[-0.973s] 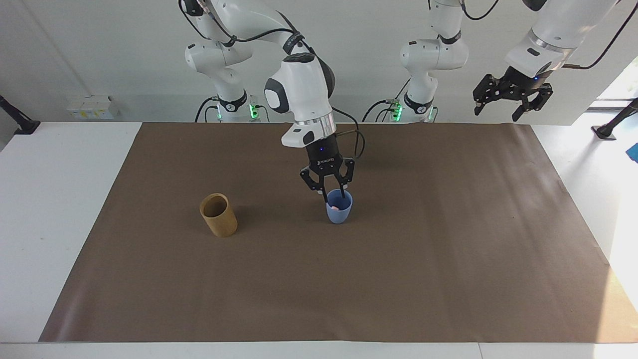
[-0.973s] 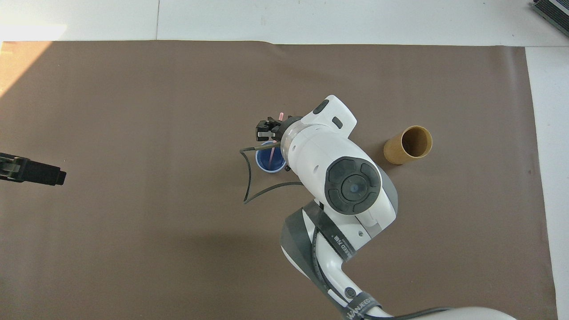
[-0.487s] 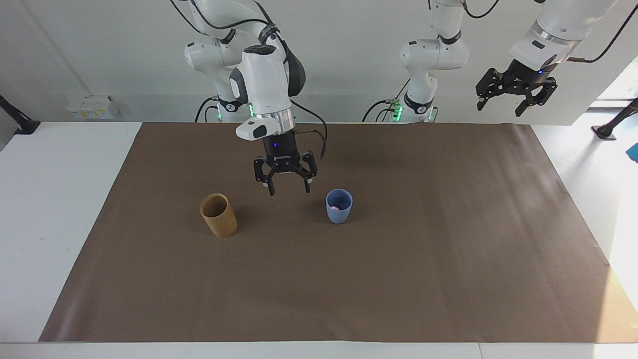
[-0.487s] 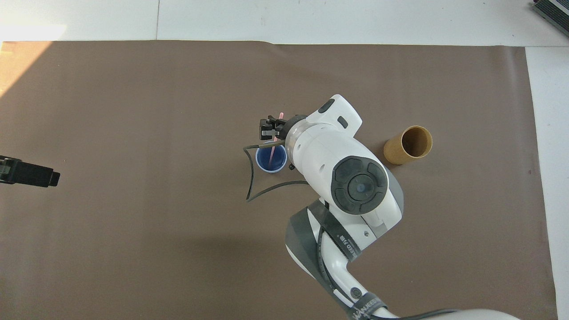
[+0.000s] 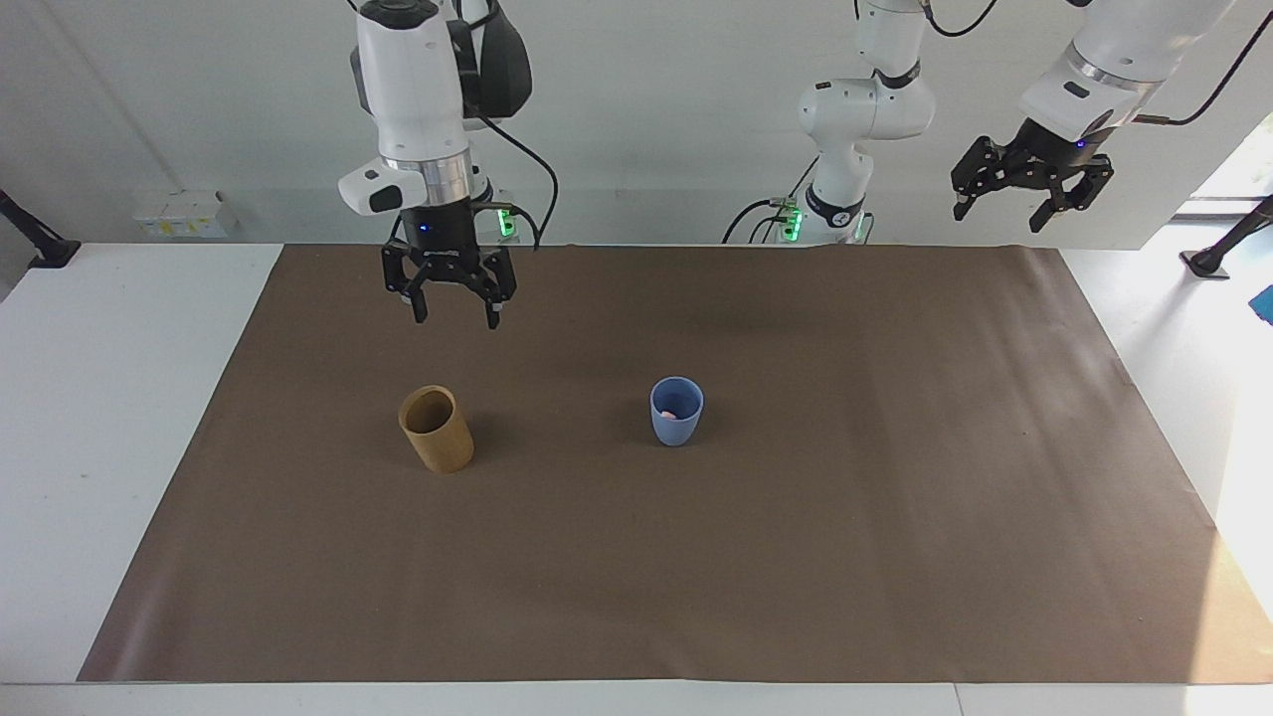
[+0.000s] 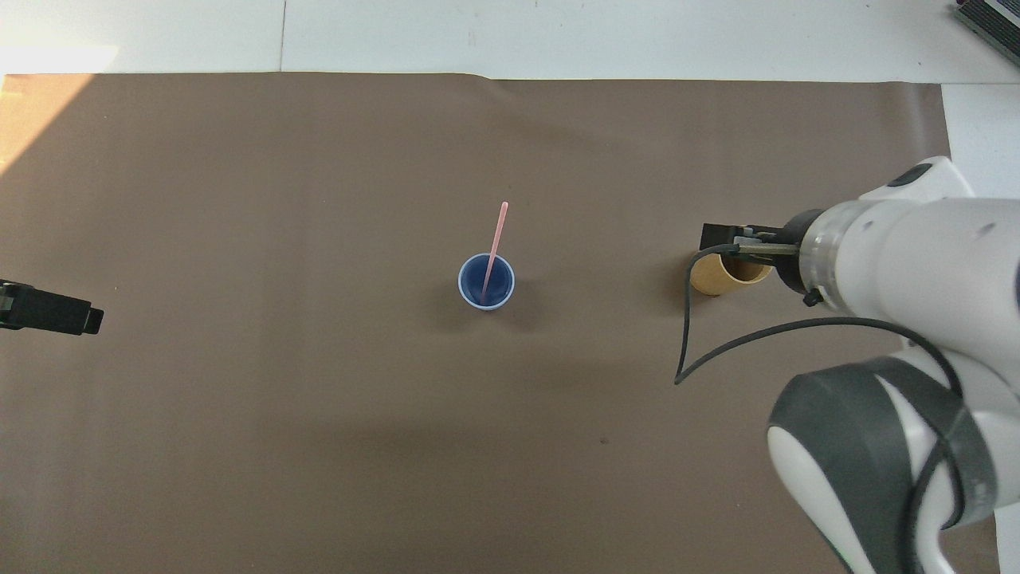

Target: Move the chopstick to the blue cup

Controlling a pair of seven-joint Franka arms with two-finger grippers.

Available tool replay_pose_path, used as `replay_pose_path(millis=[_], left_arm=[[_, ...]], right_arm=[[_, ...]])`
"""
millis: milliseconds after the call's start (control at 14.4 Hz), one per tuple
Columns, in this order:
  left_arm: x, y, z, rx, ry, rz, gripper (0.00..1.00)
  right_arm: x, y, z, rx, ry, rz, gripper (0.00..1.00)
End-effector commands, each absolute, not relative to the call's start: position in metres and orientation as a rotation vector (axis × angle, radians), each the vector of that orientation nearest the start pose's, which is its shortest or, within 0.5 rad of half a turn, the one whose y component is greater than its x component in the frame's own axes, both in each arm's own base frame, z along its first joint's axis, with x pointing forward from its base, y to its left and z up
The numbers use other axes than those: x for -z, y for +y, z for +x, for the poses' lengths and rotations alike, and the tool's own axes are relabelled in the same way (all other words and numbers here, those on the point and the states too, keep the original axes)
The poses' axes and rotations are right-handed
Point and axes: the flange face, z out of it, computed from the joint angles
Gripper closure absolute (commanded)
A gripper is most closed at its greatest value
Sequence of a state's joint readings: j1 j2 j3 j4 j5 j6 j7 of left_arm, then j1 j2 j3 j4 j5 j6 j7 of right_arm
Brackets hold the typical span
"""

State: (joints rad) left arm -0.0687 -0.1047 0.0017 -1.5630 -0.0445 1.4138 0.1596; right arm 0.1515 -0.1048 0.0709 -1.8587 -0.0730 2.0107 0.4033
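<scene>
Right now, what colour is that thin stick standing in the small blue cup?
Pale pink; the thin stick shows best in the overhead view.

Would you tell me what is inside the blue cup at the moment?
The pink chopstick stands in the blue cup, leaning on its rim with the top poking out. Its lower end at the cup's bottom is hidden by the wall.

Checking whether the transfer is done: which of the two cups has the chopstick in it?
The blue cup, mid-mat: the pink chopstick stands in it. The tan cup, toward the right arm's end, looks empty.
</scene>
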Motion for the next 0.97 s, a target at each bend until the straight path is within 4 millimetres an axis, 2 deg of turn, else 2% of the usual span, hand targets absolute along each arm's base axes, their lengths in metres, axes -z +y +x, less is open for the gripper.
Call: replay_pose_path(millis=[0, 139, 348, 904], left_arm=[[-0.672, -0.034, 0.502, -0.089, 0.381, -3.158, 0.00], [-0.672, -0.033, 0.502, -0.089, 0.379, -3.158, 0.00], [-0.672, -0.033, 0.502, -0.089, 0.379, -3.158, 0.00], [-0.672, -0.033, 0.502, -0.089, 0.379, -3.158, 0.00]], right_arm=[[-0.622, 0.092, 0.551, 0.297, 0.215, -3.119, 0.00], [-0.644, 0.065, 0.549, 0.241, 0.258, -3.129, 0.00], [-0.646, 0.044, 0.551, 0.118, 0.245, -3.089, 0.00], [-0.645, 0.029, 0.555, 0.108, 0.208, -3.107, 0.00]])
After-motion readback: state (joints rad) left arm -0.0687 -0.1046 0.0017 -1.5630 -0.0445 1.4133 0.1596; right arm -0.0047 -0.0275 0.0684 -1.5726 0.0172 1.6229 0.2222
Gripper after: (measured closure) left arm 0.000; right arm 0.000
